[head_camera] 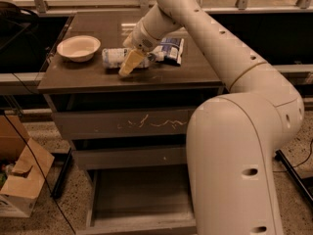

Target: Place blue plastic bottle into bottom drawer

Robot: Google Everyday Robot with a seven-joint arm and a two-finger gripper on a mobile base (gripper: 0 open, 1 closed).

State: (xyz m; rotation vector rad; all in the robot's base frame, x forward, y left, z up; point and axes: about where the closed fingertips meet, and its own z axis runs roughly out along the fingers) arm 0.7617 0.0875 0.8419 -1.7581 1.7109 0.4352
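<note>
Our claw (130, 63), spread, though whether it is closing we cannot tell, is down at the blue plastic bottle (113, 58) lying on the surface (88, 78), where an off-centre squeeze could roll it toward the bowl (78, 48).

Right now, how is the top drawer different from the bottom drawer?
The top drawer is shut, while the bottom drawer is pulled out with its flat interior showing. The top drawer's front carries pale scratches; the bottom drawer's interior looks plain. Both are grey. The gripper is up on the tabletop at the blue plastic bottle.
</note>
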